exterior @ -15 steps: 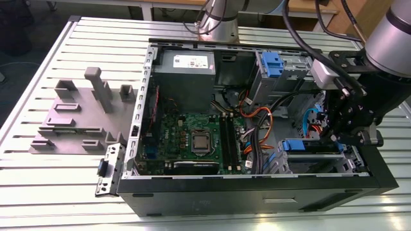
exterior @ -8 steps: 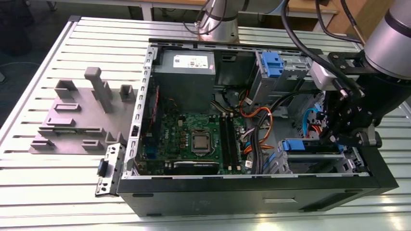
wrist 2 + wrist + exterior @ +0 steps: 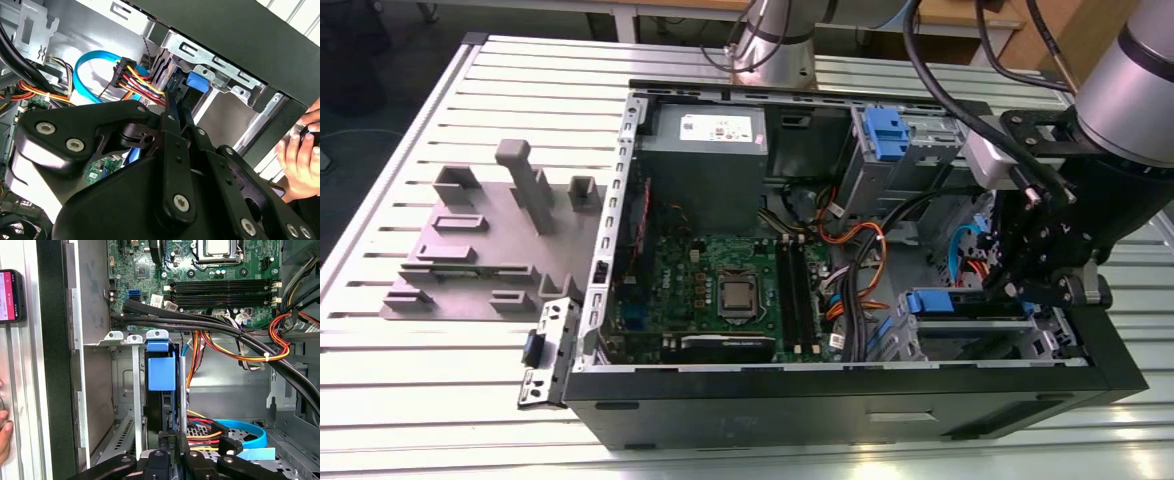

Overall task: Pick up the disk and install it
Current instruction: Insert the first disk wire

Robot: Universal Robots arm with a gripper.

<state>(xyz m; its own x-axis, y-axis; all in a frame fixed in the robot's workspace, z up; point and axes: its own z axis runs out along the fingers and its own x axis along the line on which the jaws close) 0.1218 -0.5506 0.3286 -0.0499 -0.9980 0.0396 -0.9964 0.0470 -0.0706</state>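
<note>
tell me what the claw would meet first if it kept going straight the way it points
Probably the disk in its blue carrier, standing on edge in the drive cage directly ahead of the claw; depth is unclear.

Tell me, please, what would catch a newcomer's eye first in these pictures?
First, the open computer case lying on the slatted table, its green circuit board bare in the middle. Next, the black gripper reaching into the corner on the exterior view's right, where the disk with its blue carrier stands on edge in the metal bay. A hand rests just outside the case wall.
</note>
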